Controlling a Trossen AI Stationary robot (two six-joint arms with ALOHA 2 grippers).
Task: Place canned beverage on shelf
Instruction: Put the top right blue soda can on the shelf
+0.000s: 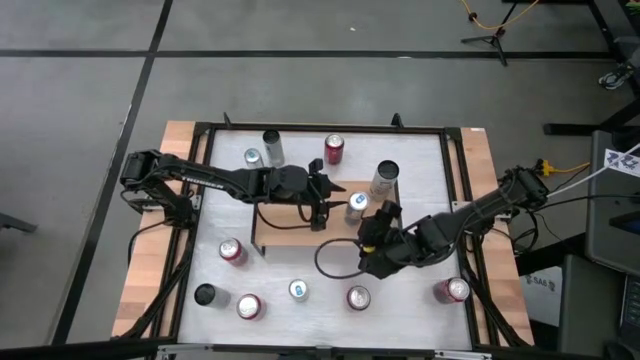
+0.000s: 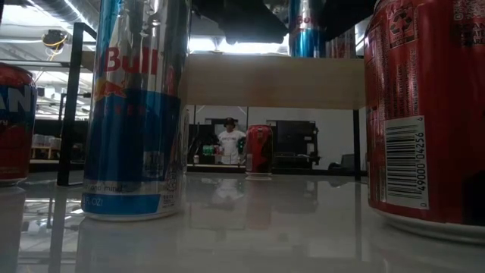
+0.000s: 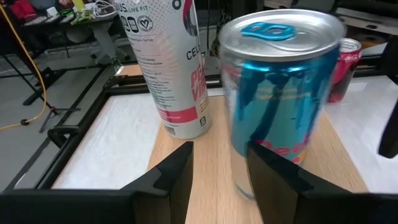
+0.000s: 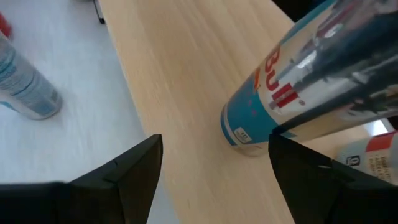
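Note:
The shelf [image 1: 290,232], a low stand with a light wooden board [image 3: 208,186], is at the table's middle. A blue and silver canned beverage [image 1: 356,205] stands upright on the board's right part [image 4: 180,74]. My left gripper [image 1: 338,200] reaches in level from the table's left, open, its fingers [image 3: 177,171] just short of the can [image 3: 280,93]. My right gripper [image 1: 378,228] slants down from the near right, open, with the can's base [image 4: 244,134] beyond its fingers [image 4: 127,174]. In the low view the can [image 2: 307,30] shows above the board [image 2: 273,80]. My left gripper has one fingertip [image 3: 264,155] right in front of the can's lower wall [image 3: 249,180]; whether it touches, I cannot tell. My right gripper has one finger [image 4: 311,174] under the can's side [image 4: 292,93] in its wrist view; whether it touches, I cannot tell.
A tall white can [image 1: 385,180] stands at the board's far right, close behind the blue one. Several other cans stand on the white tabletop: two red [image 1: 334,150] [image 1: 232,250] and a grey one [image 1: 272,146], and more along the near edge [image 1: 298,290] [image 1: 358,297].

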